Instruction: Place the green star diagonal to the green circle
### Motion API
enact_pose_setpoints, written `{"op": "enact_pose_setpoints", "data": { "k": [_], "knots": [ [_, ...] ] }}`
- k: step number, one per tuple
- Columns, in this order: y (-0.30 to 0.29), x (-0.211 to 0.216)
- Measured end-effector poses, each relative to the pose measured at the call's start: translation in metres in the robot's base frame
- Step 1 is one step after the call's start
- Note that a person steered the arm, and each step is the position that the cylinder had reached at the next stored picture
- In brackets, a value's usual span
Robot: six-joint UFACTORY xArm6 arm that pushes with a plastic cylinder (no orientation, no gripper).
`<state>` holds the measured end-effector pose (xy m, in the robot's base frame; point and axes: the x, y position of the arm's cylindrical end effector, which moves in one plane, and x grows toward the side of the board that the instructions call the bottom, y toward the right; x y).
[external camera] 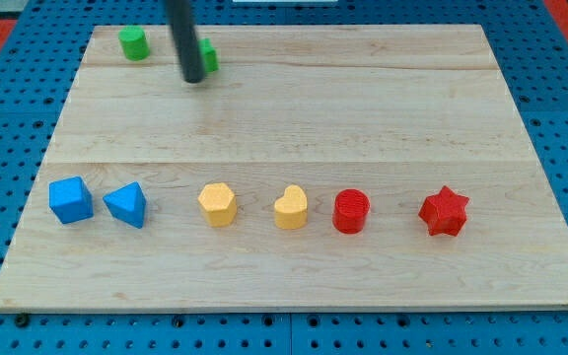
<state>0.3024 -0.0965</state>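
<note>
Pale wooden counter [363, 118]: far left, green cylinder [133, 43]; my tip [194, 78] touching partly hidden green block [208, 56]. No claw fitted.

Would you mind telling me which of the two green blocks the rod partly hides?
The green star, right of my tip; the rod covers its left side. The green circle sits clear, further left.

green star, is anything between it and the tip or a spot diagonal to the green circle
Nothing visible. My tip sits right against the green star, partly hiding it from the view's left. The green circle lies further left, and the board around both holds no other blocks.
</note>
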Motion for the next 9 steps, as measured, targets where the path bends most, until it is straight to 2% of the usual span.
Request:
{"op": "enact_pose_setpoints", "data": {
  "k": [1, 2, 5, 6, 7, 8, 9],
  "knots": [
    [-0.059, 0.000],
    [-0.094, 0.000],
    [-0.093, -0.009],
    [-0.086, -0.031],
    [-0.021, -0.054],
    [0.042, -0.048],
    [0.050, -0.021]
  ]
}}
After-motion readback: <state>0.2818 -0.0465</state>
